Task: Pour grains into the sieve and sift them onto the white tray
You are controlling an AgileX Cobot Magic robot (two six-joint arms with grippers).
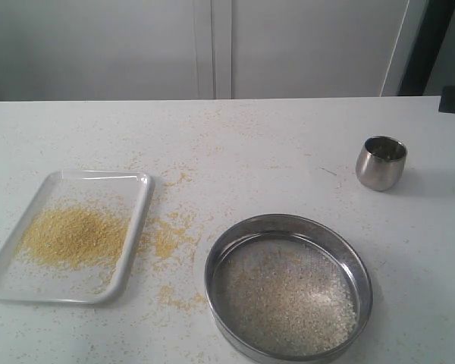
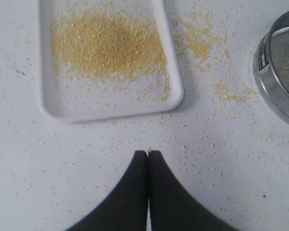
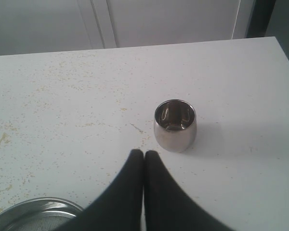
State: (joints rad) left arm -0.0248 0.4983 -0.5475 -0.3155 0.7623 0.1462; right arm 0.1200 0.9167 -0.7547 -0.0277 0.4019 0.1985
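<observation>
Both the left gripper [image 2: 148,153] and the right gripper [image 3: 144,153] are shown closed and empty. Fine yellow grains [image 1: 74,236] are heaped on the white tray [image 1: 91,186]. Coarser ones are retained in the sieve [image 1: 288,224], set rightward of it and judged nearer the right gripper.

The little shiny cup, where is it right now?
In the exterior view the cup stands upright on the right side of the table, beyond the sieve and apart from it, well away from the shut right gripper.
</observation>
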